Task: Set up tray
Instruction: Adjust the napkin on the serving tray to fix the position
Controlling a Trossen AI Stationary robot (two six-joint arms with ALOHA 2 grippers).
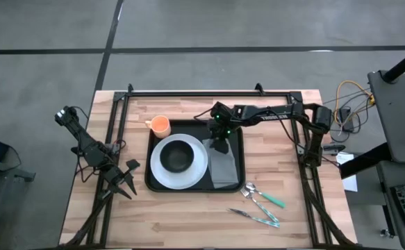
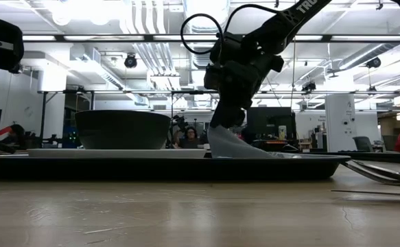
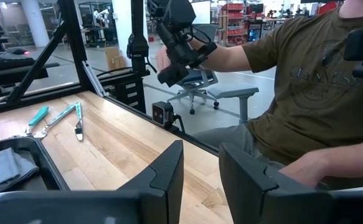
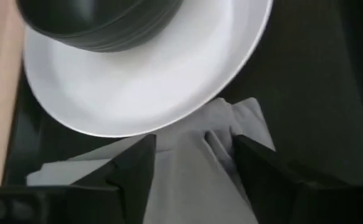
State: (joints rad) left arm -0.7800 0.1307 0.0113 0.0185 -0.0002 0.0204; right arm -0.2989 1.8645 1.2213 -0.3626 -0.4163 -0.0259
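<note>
The black tray [image 1: 149,156] lies mid-table. It carries a white plate [image 1: 162,170] with a black bowl [image 1: 178,154] on it, and beside them a grey napkin [image 1: 226,173] lies along the tray's right part. My right gripper [image 1: 219,144] points down over the napkin's far end. It is open, with a finger on either side of a raised fold [image 4: 218,140]. In the low view that end of the napkin [image 2: 237,147] rises toward the gripper [image 2: 221,127]. My left gripper [image 1: 122,184] is open and waits at the table's left edge. My right gripper comes from above at the far end of the napkin [image 4: 187,180]. Its open fingers straddle the bunched fold, which stands up between them while the rest lies flat on the tray. Whether the fingers touch the cloth, I cannot tell.
An orange cup [image 1: 160,125] stands in the tray's far left corner. Teal-handled cutlery [image 1: 261,201] lies on the wood to the tray's near right. A person in an olive shirt [image 3: 312,74] sits beyond the table's near edge.
</note>
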